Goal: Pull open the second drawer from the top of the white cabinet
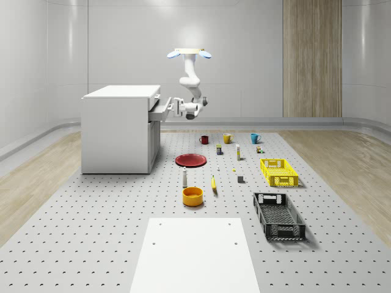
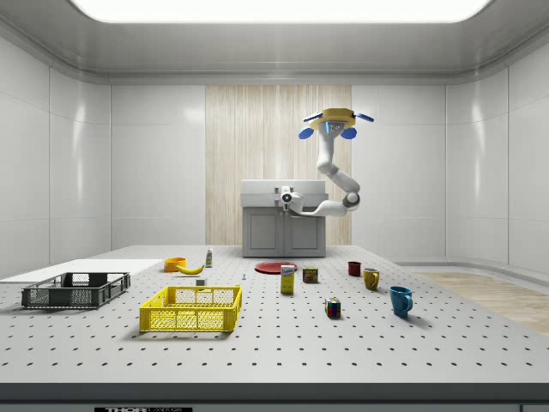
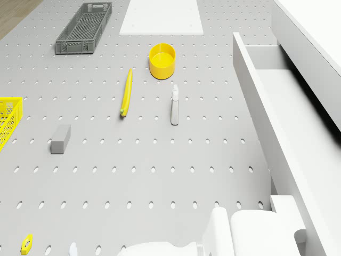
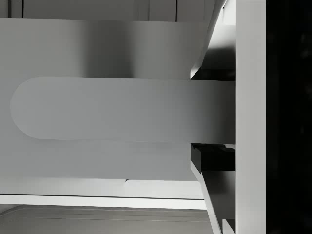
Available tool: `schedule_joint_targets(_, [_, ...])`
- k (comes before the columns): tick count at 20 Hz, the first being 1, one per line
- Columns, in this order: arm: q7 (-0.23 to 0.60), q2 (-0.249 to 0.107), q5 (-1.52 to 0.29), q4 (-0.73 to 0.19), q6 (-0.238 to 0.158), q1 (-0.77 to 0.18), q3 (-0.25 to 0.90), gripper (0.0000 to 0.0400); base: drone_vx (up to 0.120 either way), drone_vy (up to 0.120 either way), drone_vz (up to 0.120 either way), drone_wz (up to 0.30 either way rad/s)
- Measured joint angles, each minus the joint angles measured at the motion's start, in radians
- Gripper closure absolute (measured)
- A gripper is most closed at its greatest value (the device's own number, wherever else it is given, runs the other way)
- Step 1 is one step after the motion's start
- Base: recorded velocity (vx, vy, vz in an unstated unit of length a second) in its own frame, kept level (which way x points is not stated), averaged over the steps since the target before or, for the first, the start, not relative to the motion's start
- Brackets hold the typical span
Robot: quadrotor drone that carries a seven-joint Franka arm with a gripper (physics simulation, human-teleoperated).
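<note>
The white cabinet (image 1: pixel 119 131) stands at the whole-scene view's left on the pegboard table. Its second drawer from the top (image 1: pixel 160 112) is pulled partway out; its bare inside wall (image 3: pixel 250 69) shows in the drone view. My gripper (image 1: pixel 176 107) is at the drawer's front, shut on the drawer handle (image 4: pixel 97 109), a rounded bar that runs between the dark finger pads (image 4: pixel 210 158). The drone (image 1: pixel 189 54) hovers above and in front of the cabinet, with the arm bent down to the drawer. In the side view, the gripper (image 2: pixel 286 197) is against the cabinet front (image 2: pixel 283 227).
On the table in front of the cabinet lie a red plate (image 1: pixel 190 160), a spray bottle (image 1: pixel 184 177), a banana (image 1: pixel 214 183) and an orange bowl (image 1: pixel 192 196). Mugs (image 1: pixel 227 138), a yellow crate (image 1: pixel 278 172) and a black crate (image 1: pixel 278 215) stand further right. A white board (image 1: pixel 195 256) lies in front.
</note>
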Motion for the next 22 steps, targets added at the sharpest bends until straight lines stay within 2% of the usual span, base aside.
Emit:
schedule_joint_targets(2, [0.015,-0.011,-0.021,0.002,-0.015,-0.007,-0.019,0.028,0.0,0.0,0.0,0.0])
schedule_joint_targets(9, [0.066,-0.04,-0.115,0.015,-0.069,-0.023,-0.1,0.0257,0.0,0.0,0.0,0.0])
schedule_joint_targets(10, [0.004,-0.025,-0.118,0.007,-0.078,-0.026,-0.115,0.0242,0.0,0.0,0.0,0.0])
schedule_joint_targets(15, [0.051,-0.044,-0.155,0.022,-0.1,-0.029,-0.149,0.0275,0.0,0.0,0.0,0.0])
schedule_joint_targets(22, [0.089,-0.064,-0.241,0.048,-0.144,-0.026,-0.231,0.0256,0.0,0.0,0.0,0.0])
